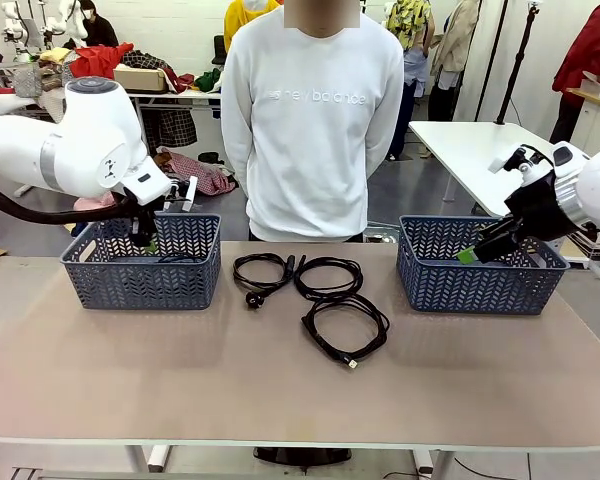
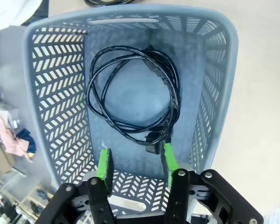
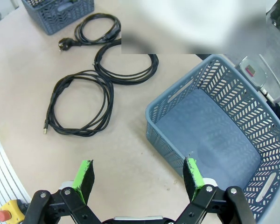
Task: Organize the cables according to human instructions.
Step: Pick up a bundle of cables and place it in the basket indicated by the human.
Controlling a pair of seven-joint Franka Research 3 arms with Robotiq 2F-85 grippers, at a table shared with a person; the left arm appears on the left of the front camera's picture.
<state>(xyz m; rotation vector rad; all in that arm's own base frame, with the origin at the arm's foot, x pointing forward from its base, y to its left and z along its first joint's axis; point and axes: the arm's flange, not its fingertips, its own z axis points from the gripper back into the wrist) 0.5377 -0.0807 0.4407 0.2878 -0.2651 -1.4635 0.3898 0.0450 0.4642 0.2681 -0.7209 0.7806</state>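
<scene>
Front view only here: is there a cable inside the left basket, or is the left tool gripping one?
Observer: One coiled cable lies flat on the floor of the left basket.
Operator: And the left tool?
Observer: The left tool is open above it, holding nothing.
Operator: Anything in the right basket?
Observer: No; the right basket has a bare floor, and the right tool is open.

Illumination is bright, even and diffuse, from overhead. Shadows on the counter [image 1: 280, 400] are faint and soft-edged. The front view is sharp. Both wrist views show wide-angle curvature toward the edges.
</scene>
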